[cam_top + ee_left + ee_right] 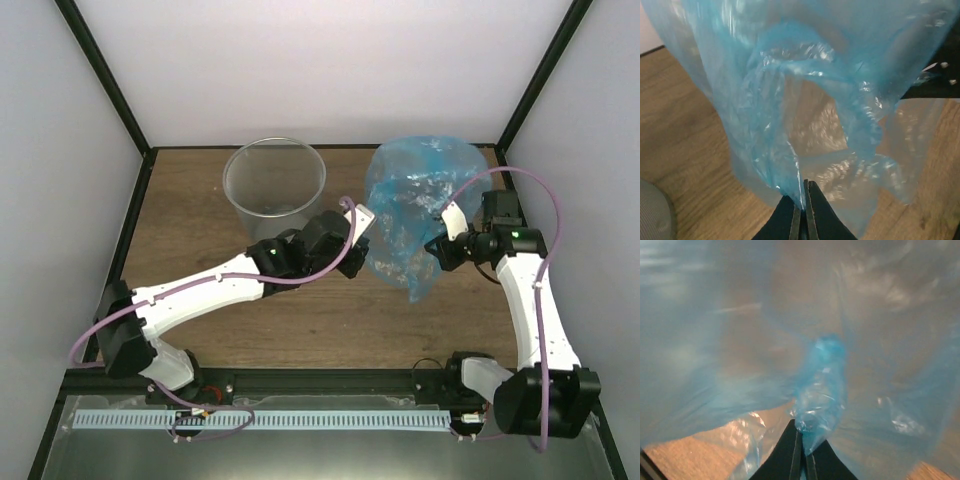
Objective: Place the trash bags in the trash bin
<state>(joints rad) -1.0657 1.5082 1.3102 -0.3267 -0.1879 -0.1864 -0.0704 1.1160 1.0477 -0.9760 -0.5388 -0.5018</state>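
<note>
A translucent light-blue trash bag (415,205) hangs puffed up between my two grippers, right of centre. My left gripper (362,248) is shut on the bag's left edge; in the left wrist view the film (790,125) is pinched between the closed jaws of the left gripper (803,200). My right gripper (438,245) is shut on the bag's right side; in the right wrist view a bunched fold (820,390) sits in the closed jaws of the right gripper (804,447). The round translucent grey trash bin (274,185) stands upright at the back, left of the bag and behind my left gripper.
The wooden table (200,225) is enclosed by white walls with black frame posts at the back corners. A corner of the bag hangs low toward the table (420,290). A grey rounded shape shows in the lower left of the left wrist view (652,212).
</note>
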